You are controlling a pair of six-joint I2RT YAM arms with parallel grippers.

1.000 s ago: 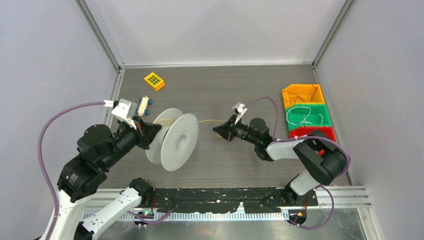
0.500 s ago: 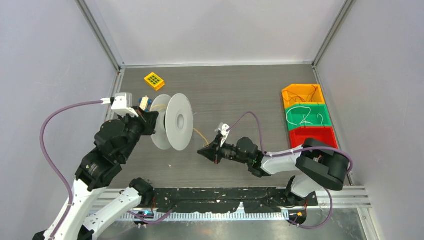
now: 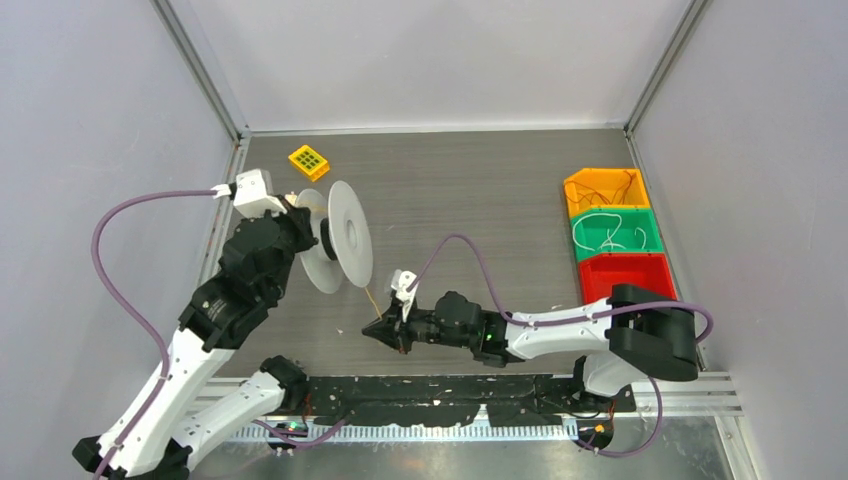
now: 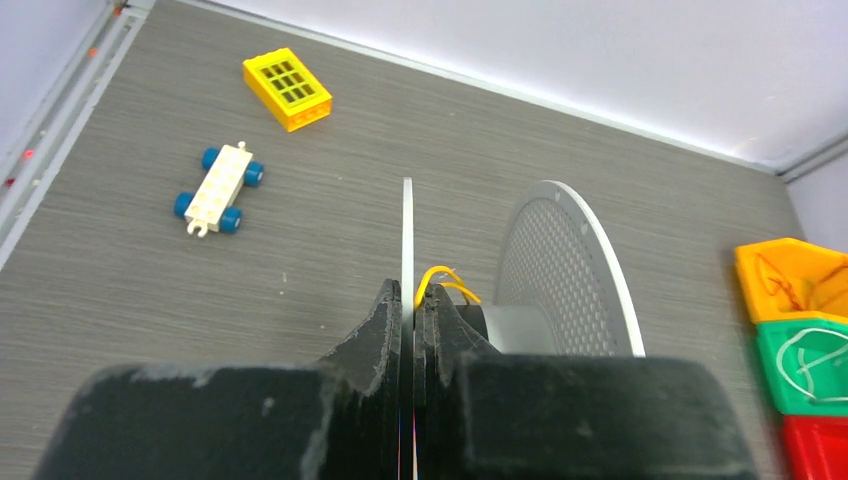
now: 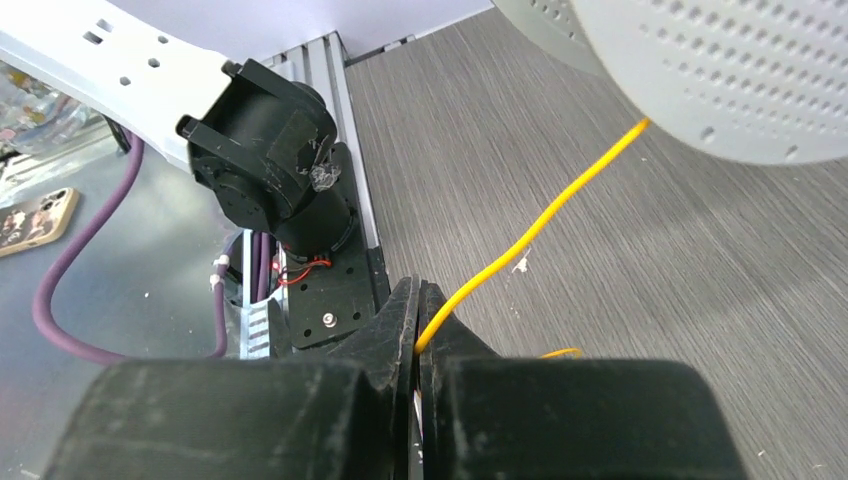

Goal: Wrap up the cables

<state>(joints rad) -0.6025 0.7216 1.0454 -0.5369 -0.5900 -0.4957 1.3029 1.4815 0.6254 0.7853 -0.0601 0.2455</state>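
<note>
Between spool [image 3: 340,238] and right gripper [image 3: 370,332], cable [image 5: 540,225]: yellow strand, with a loop up on the hub.
Right gripper: fingers pinching that strand, clear only in the right wrist view.
Flange: left gripper [image 4: 408,300] clamps it edge-on, as the left wrist view shows.

Straight ahead of your right gripper [image 3: 378,332], the yellow wire [image 5: 540,225] runs from its tips up to the big grey spool [image 3: 340,240], so nothing can cross there. The left arm's black base joint [image 5: 275,150] stands near on the other side. Past the tips of your left gripper [image 4: 410,292], which pinches one spool disc, a toy car [image 4: 220,187] and a yellow brick [image 4: 287,89] lie off to the left. The widest bare floor [image 3: 470,190] is beyond the right gripper's arm, between the spool and the bins [image 3: 615,235].
</note>
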